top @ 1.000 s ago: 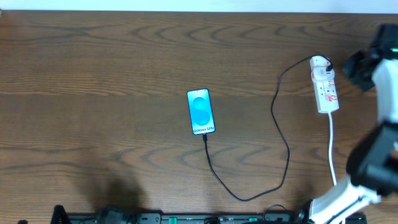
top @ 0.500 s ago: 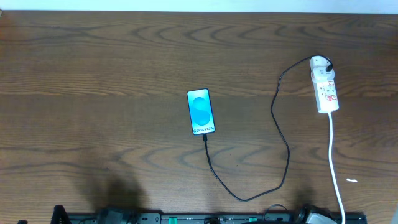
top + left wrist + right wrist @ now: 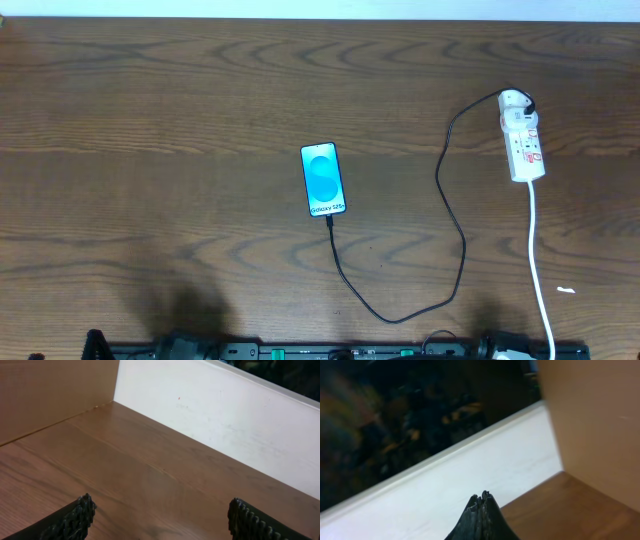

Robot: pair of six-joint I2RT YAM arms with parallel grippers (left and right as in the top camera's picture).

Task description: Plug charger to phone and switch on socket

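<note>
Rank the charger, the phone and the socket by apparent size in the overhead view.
1. charger, by far the longest.
2. phone and socket look alike: socket longer, phone wider, so unranked.

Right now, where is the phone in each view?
Overhead: phone lies mid-table, screen up, charger meeting its near end.
Left wrist: not in it.
Right wrist: not in it.
Shared landmark: the brown wooden table, in all three.
</note>
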